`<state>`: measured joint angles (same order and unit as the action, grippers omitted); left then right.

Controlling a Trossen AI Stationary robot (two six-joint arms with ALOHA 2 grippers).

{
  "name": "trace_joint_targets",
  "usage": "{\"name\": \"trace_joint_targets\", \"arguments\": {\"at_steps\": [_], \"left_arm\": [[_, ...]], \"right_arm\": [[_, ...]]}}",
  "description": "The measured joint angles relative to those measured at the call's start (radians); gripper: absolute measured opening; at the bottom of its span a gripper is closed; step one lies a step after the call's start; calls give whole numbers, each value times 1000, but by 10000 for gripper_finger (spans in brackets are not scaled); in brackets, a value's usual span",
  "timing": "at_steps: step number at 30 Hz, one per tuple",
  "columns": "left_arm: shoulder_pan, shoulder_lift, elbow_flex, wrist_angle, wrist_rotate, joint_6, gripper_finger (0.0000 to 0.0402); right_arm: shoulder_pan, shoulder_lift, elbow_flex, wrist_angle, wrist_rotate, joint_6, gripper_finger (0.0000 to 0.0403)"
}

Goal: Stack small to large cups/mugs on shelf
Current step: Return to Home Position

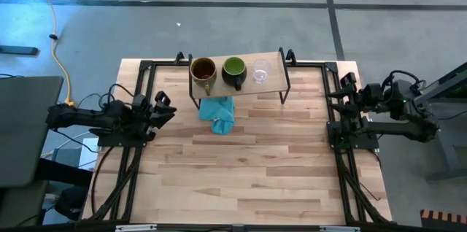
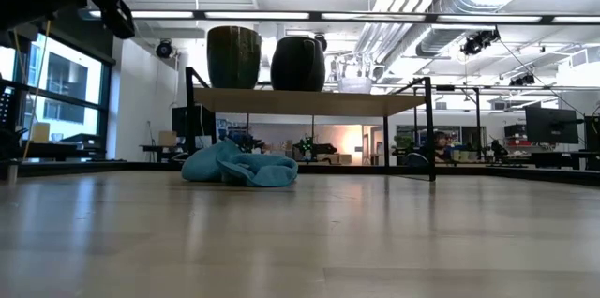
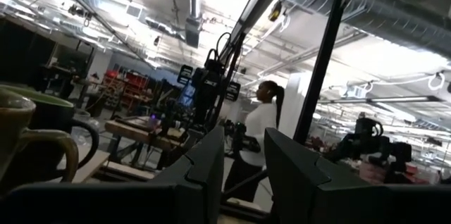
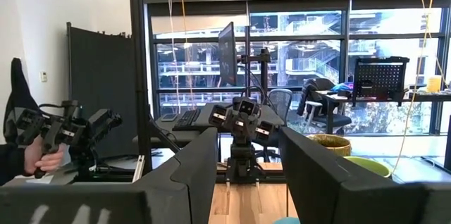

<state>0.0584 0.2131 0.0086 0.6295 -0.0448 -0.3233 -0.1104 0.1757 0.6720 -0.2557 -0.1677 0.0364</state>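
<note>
Both arms are held high at the side edges of the counter (image 1: pixel 241 174), well apart from the mugs. The left arm (image 1: pixel 95 119) is along the left edge and points inward, its jaws released and holding nothing. The right arm (image 1: pixel 398 108) mirrors it at the right edge, its jaws likewise released. On the shelf (image 1: pixel 248 86) at the far edge, the brown mug (image 1: pixel 203 69), green mug (image 1: pixel 233 68) and glass cup (image 1: pixel 261 71) stand upright in a row, the brown mug nearest the left arm. A teal cloth (image 1: pixel 219 111) lies crumpled just in front of the shelf.
</note>
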Motion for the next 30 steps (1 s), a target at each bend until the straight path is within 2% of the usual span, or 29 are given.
{"name": "trace_joint_targets", "arguments": {"at_steps": [5,8,16,25,30], "left_arm": [[0,0,0,-3,-16,-42,90],[0,0,0,-4,-48,-75,90],[0,0,0,-1,-95,-77,90],[0,0,0,-1,1,26,90],[0,0,1,-20,1,46,90]], "right_arm": [[0,0,0,0,1,-16,144],[0,0,0,0,38,-17,144],[0,0,0,-24,81,22,144],[0,0,0,-149,82,220,144],[0,0,0,-126,79,210,144]]}}
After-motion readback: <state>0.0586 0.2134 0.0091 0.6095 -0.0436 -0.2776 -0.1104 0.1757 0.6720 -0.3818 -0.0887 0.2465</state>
